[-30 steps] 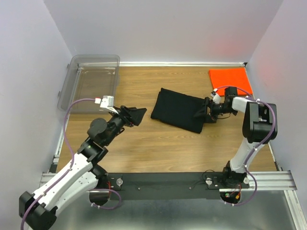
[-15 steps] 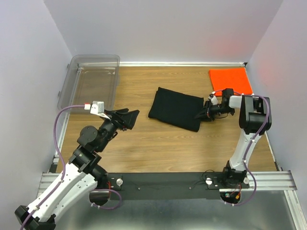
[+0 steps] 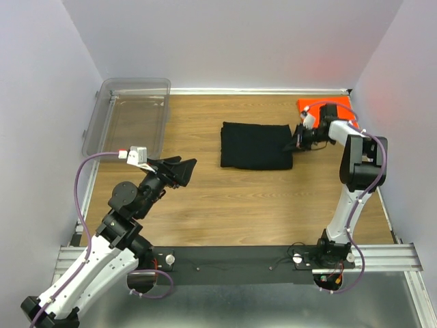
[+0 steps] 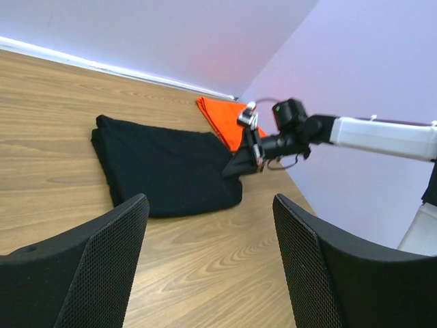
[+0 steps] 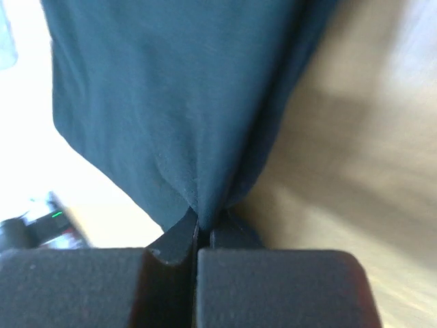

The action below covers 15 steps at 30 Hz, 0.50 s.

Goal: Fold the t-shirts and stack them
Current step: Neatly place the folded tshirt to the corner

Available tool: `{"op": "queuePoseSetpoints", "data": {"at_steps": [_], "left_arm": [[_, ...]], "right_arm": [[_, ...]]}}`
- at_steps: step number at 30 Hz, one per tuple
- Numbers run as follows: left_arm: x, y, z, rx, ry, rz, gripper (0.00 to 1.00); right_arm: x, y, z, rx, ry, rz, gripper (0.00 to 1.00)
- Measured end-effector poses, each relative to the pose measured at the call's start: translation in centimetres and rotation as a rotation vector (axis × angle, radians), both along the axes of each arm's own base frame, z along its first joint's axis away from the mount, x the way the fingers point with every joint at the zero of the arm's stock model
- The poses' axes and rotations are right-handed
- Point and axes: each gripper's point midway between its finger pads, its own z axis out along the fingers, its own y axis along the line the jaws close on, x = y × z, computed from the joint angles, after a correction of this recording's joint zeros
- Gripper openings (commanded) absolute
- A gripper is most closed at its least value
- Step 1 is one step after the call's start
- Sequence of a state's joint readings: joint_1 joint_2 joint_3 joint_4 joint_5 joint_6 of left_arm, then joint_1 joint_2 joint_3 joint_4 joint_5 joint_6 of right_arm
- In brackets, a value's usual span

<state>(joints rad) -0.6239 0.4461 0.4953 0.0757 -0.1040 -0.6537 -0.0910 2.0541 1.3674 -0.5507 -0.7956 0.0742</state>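
The black t-shirt (image 3: 256, 145) lies folded in a rectangle at the table's middle; the left wrist view shows the black t-shirt (image 4: 164, 164) too. My right gripper (image 3: 295, 142) is shut on its right edge, and the cloth (image 5: 171, 116) runs pinched between the closed fingers. The orange t-shirt (image 3: 331, 108) lies folded at the far right corner, partly behind the right arm; in the left wrist view the orange t-shirt (image 4: 222, 119) lies beyond the black one. My left gripper (image 3: 184, 169) hovers open over bare wood left of the black shirt, holding nothing.
A clear plastic bin (image 3: 130, 116) stands at the far left of the table. White walls close the table in at the back and both sides. Bare wood (image 3: 232, 198) stretches between the black shirt and the arm bases.
My right gripper closed on the black shirt's right edge and dragged it back, squaring the shirt up. The left arm drew back toward its base, gripper still open.
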Motion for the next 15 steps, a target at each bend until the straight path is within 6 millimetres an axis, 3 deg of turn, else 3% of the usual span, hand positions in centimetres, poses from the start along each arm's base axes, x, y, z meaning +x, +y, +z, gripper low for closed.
{"op": "queuePoseSetpoints", "data": {"at_steps": [5, 15], "left_arm": [[0.1, 0.0, -0.2, 0.01, 0.002, 0.003, 0.81], [0.1, 0.1, -0.2, 0.016, -0.003, 0.004, 0.82]], "right_arm": [[4.3, -1.8, 3.8, -0.121, -0.175, 0.037, 0.01], [7.7, -5.0, 8.4, -0.335, -0.292, 0.034, 0.0]]}}
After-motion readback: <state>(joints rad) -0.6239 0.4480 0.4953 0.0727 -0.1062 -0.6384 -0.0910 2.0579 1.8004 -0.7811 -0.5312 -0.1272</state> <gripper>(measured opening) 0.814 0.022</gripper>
